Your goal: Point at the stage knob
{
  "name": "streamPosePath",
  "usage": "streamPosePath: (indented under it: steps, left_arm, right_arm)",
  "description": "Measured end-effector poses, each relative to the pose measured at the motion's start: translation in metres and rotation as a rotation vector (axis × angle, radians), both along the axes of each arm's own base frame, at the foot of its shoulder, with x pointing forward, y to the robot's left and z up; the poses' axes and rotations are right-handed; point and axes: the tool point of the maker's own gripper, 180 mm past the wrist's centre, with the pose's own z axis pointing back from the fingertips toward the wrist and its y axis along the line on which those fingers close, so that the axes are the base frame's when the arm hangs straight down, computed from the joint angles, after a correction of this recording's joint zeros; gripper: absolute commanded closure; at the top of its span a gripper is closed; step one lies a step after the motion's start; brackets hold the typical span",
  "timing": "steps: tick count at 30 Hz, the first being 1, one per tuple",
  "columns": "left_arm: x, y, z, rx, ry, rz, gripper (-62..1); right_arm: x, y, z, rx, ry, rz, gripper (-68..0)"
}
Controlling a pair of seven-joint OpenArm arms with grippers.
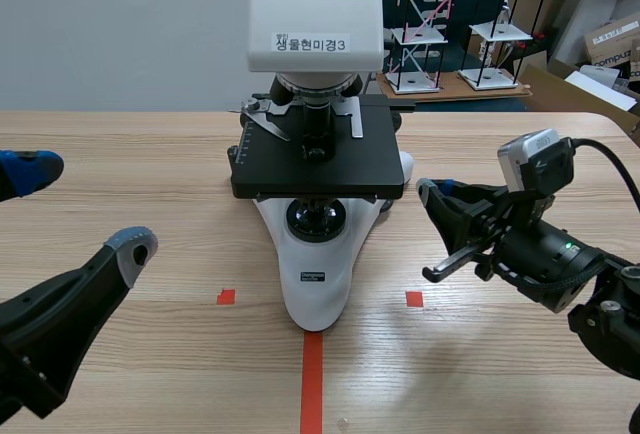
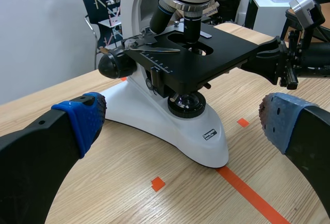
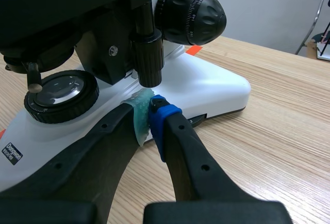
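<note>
The right gripper [image 3: 149,111], fingers pressed together on nothing, has its tips just under the stage knob [image 3: 146,61] — the ribbed black stem hanging below the microscope [image 3: 206,87] stage. Aim squarely there, clear of the big focus knob [image 3: 191,15] behind. The left gripper [image 2: 181,118] — fingers spread wide — sits apart.

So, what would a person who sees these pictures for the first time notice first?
The white microscope with its black stage stands at the middle of the table, by far the largest thing. The right gripper, fingers shut, has its tips just under the stage knob hanging below the stage, while the left gripper is open, apart from the microscope.
</note>
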Motion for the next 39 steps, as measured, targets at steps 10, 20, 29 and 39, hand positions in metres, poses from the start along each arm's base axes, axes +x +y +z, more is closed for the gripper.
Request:
streamPosePath:
  steps: [10, 20, 29, 39]
  left_arm:
    - [0.0, 0.0, 0.0, 0.0, 0.0, 0.0, -62.3]
    - [0.0, 0.0, 0.0, 0.0, 0.0, 0.0, -62.3]
    - [0.0, 0.0, 0.0, 0.0, 0.0, 0.0, -62.3]
    - [0.0, 0.0, 0.0, 0.0, 0.0, 0.0, -62.3]
  right_arm:
    - [0.0, 0.0, 0.0, 0.0, 0.0, 0.0, -1.8]
    - [0.0, 0.0, 0.0, 0.0, 0.0, 0.0, -1.8]
    - [0.005, -0.0075, -0.0003, -0.03, -0.018, -0.049, -1.8]
    - [0.0055, -0.0084, -0.0005, -0.036, -0.021, -0.054, -1.8]
